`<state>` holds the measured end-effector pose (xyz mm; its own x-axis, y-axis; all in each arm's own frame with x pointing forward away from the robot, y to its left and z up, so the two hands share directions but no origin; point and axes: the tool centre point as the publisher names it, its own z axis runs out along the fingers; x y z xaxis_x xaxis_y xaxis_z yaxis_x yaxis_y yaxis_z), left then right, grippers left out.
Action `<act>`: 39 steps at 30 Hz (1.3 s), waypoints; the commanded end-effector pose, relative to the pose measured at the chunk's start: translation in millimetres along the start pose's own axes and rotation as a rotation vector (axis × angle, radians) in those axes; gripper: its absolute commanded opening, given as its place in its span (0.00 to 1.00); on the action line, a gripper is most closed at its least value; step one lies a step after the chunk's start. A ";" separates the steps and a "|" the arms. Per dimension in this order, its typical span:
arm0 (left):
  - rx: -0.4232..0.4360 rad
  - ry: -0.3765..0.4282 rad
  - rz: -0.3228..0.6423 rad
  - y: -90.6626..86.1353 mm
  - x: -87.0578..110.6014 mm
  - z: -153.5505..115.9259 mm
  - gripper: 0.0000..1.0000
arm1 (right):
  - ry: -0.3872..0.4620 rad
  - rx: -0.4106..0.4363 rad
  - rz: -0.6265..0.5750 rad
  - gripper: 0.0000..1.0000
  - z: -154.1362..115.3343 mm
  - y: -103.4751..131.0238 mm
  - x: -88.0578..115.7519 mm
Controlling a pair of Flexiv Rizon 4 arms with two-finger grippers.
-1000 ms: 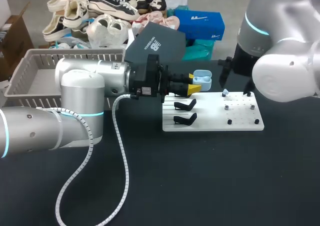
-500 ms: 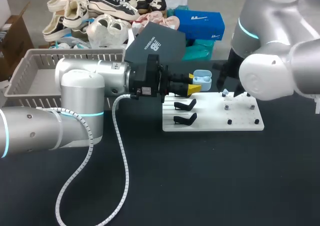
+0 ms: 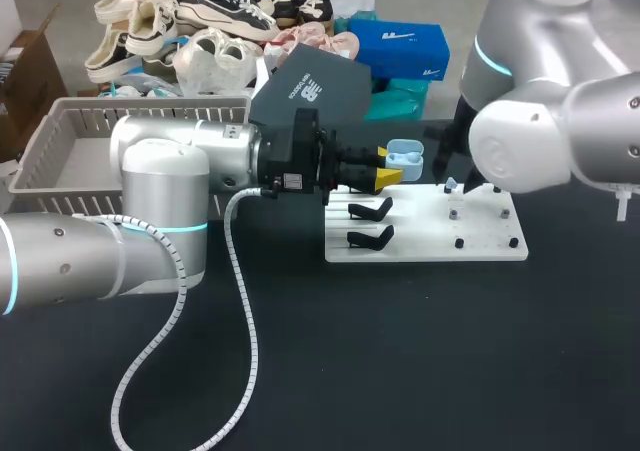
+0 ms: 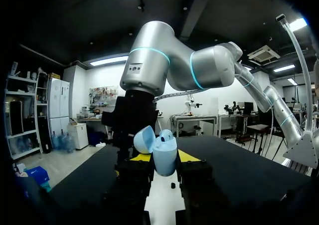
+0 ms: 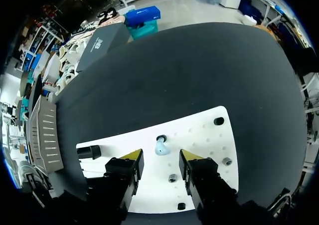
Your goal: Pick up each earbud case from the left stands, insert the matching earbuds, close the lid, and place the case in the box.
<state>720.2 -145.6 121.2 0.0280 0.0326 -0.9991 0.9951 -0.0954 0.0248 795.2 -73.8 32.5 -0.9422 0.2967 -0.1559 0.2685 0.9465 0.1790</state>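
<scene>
My left gripper [image 3: 388,169] points right over the white board [image 3: 490,249] and is shut on a light blue earbud case [image 3: 404,155], whose lid stands open. In the left wrist view the case [image 4: 163,156] sits upright between the fingers of that gripper [image 4: 164,161]. My right arm [image 3: 540,141] hangs over the board's back edge. In the right wrist view my right gripper [image 5: 161,157] is open above the board [image 5: 199,135]. A small light blue earbud [image 5: 161,147] stands on a peg just ahead of the gap, untouched. The earbud [image 3: 451,184] also shows in the head view.
Two empty black stands [image 3: 372,209] [image 3: 371,237] sit on the board's left half. Black and silver pegs [image 5: 218,120] [image 5: 227,161] dot its right half. A grey slatted basket [image 3: 60,141] is at the back left and a dark grey box [image 3: 310,91] behind my left gripper.
My right arm has swung left and turned over the board, and its fingers have drawn closer together. The left arm and the case have not moved.
</scene>
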 end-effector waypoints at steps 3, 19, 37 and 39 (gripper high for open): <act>0.001 0.001 0.000 0.6 0.3 0.1 0.00 | 0.010 0.003 0.003 0.43 4.0 2.8 -3.5; 0.001 0.001 0.000 0.6 0.3 0.1 0.00 | 0.017 0.004 0.012 0.30 7.4 2.1 -5.1; 0.001 0.001 0.000 0.6 0.3 0.1 0.00 | 0.022 0.010 0.016 0.13 11.3 1.8 -5.9; 0.001 0.001 0.000 0.6 0.3 0.1 0.00 | 0.021 0.010 0.016 0.05 11.3 1.8 -6.0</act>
<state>720.2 -145.6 121.2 0.0280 0.0326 -0.9991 0.9951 -0.0954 0.0248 802.8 -72.8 23.1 -0.9418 0.3082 -0.1343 0.2836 0.9429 0.1749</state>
